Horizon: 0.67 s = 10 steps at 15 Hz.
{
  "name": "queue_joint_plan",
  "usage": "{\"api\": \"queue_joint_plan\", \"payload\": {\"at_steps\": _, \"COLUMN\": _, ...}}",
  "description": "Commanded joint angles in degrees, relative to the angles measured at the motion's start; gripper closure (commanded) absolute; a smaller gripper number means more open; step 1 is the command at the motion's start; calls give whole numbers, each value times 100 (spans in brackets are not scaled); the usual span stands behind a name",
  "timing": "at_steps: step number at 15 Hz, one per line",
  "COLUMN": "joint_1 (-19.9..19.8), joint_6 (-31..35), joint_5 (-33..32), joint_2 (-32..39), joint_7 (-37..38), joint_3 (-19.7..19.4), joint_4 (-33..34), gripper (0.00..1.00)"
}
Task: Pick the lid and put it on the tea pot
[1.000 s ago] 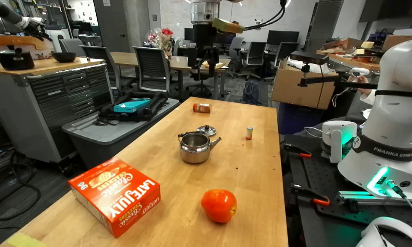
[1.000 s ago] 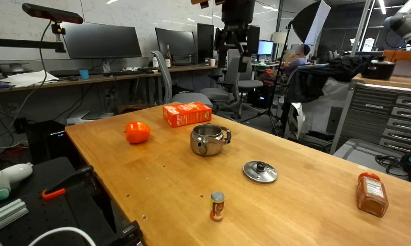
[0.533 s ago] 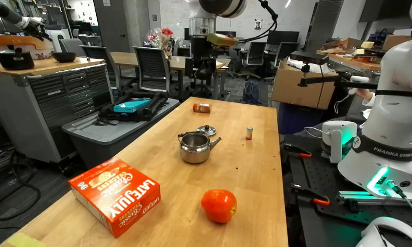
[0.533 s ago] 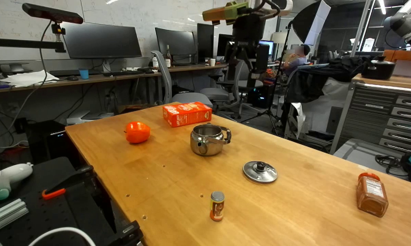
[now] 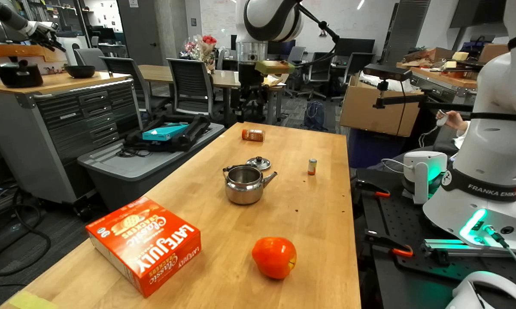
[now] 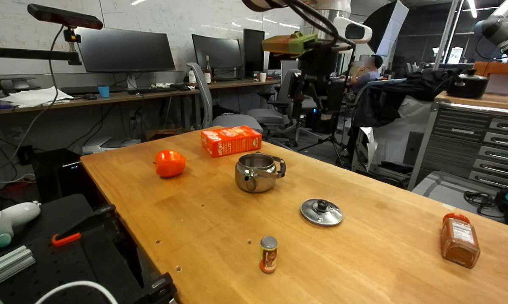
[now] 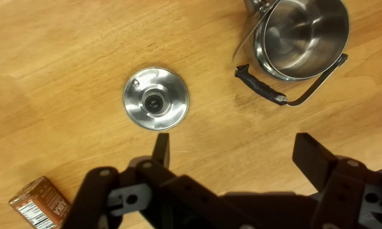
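Note:
The lid (image 5: 259, 163) is a round silvery disc with a black knob, lying flat on the table; it also shows in an exterior view (image 6: 321, 213) and the wrist view (image 7: 175, 109). The tea pot (image 5: 244, 192) is a small open steel pot with a spout and a swung-down black handle, upright beside the lid, apart from it; it also shows in an exterior view (image 6: 254, 180) and the wrist view (image 7: 305, 38). My gripper (image 7: 234, 135) is open and empty, well above the table; it shows in both exterior views (image 5: 250, 112) (image 6: 311, 114). In the wrist view the lid lies ahead of the left finger.
A spice jar (image 6: 460, 240) lies on its side on the table, also in the wrist view (image 7: 40, 203). A small bottle (image 6: 268, 255) stands near the lid. An orange-red fruit (image 5: 274, 257) and a red cracker box (image 5: 146, 240) lie beyond the pot from the lid.
My gripper has moved down toward the table and, in an exterior view, somewhat to the right. It stays open. The lid, the tea pot and the other objects have not moved.

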Motion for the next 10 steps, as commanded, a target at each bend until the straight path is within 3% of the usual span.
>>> {"api": "queue_joint_plan", "payload": {"at_steps": 1, "joint_1": -16, "joint_6": 76, "joint_5": 32, "joint_2": 340, "joint_7": 67, "joint_3": -55, "joint_4": 251, "gripper": 0}}
{"api": "queue_joint_plan", "payload": {"at_steps": 10, "joint_1": -81, "joint_6": 26, "joint_5": 105, "joint_2": 896, "joint_7": 318, "joint_3": -139, "joint_4": 561, "gripper": 0}}
